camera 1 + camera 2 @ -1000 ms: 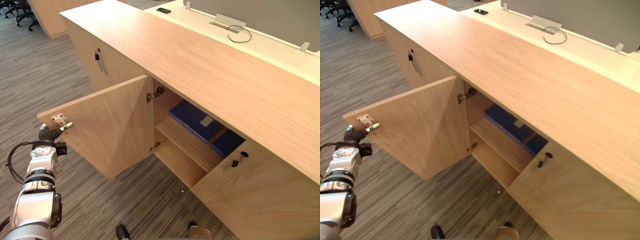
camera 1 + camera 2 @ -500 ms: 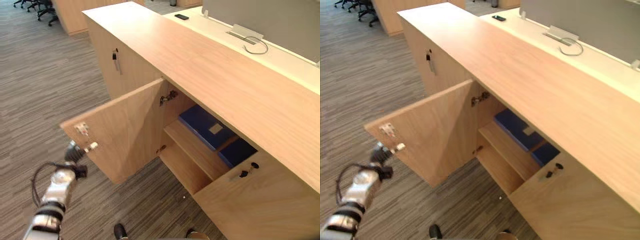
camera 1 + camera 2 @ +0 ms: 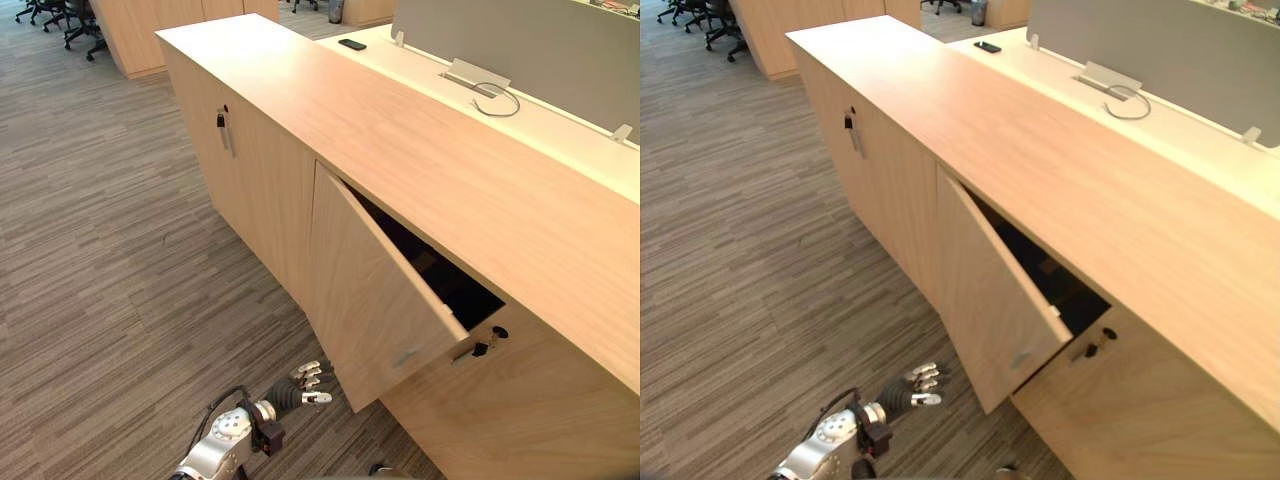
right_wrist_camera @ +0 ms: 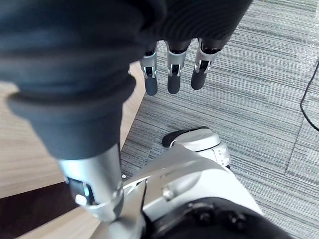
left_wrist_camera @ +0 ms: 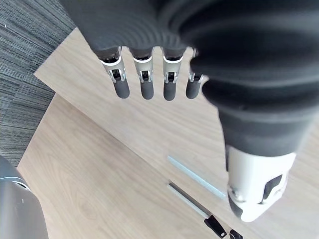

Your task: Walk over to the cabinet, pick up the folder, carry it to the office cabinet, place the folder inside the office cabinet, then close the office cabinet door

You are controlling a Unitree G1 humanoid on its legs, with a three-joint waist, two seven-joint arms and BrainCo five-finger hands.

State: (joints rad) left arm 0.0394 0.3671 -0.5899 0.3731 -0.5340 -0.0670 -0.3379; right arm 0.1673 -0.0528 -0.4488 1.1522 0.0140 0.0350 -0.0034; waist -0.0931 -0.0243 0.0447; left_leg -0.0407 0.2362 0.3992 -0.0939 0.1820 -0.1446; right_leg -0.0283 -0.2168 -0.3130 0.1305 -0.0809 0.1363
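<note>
Closing the door (image 3: 375, 300) is the step in hand: it hangs ajar on the cabinet (image 3: 430, 160), its free edge swung out from the front and a dark wedge of the inside showing above it. The folder cannot be made out in that dark gap; I judge it is already on a shelf behind the door, since neither hand carries it.

The left hand (image 3: 303, 386) hovers low over the carpet (image 3: 120, 250), just beside the door's bottom outer corner, with its fingers (image 5: 144, 82) straight and slightly spread and nothing in its hold. In its wrist view it faces wood fronts with silver pulls and a black key. The right hand (image 4: 172, 64) hangs over the carpet with its fingers loosely straight, and it too has nothing.

To finish well, lay flat fingers on the door's outer face near the free edge, far from the hinges, where a light push turns it most easily. Push steadily towards the cabinet. Keep the fingertips off the edge itself, so they are not caught as the gap shuts. Mind the key (image 3: 480, 348) sticking out of the neighbouring door (image 3: 520, 400). Stop once the 2 fronts lie flush.
</note>
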